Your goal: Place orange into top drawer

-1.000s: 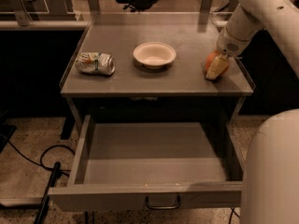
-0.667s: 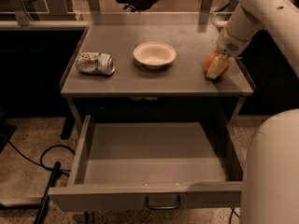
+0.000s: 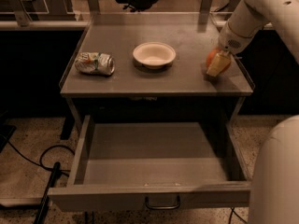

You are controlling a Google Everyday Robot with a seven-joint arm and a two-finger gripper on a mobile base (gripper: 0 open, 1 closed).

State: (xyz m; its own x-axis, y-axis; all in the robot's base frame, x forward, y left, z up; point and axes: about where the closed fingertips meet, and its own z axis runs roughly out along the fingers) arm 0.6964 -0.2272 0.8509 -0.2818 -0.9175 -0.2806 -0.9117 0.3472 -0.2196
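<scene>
While closed narrowly on the orange [image 3: 211, 58], reaches down over the bench [image 3: 187, 80] from beyond its back right corner: hand [image 3: 213, 69] on a thick white arm [image 3: 254, 10]. Grips just inside the right edge, nearer the front edge than the back edge. Shows one pale finger [image 3: 217, 64] laid across the front of the fruit, covering its right half and leaving the left half in view. Cannot tell whether resting on the bench or raised just off it.

Near the middle of the bench, a little toward the front edge: a white bowl [image 3: 154, 55], upright, well apart from the orange. Toward the left edge, roughly level with the bowl: a crushed white-green can [image 3: 94, 63], lying on its side.

Below the front edge: the top drawer [image 3: 154, 146], pulled out toward the camera, with flat grey bottom and low side walls in view. At the middle of its front panel: a dark curved handle [image 3: 162, 203]. Well apart from the orange, lower and nearer the camera.

Off the front left corner, on the speckled floor: a dark cable [image 3: 46, 190]. Beyond the front right corner, filling the lower right of the view: a rounded white part of the robot's body [image 3: 278, 171].
</scene>
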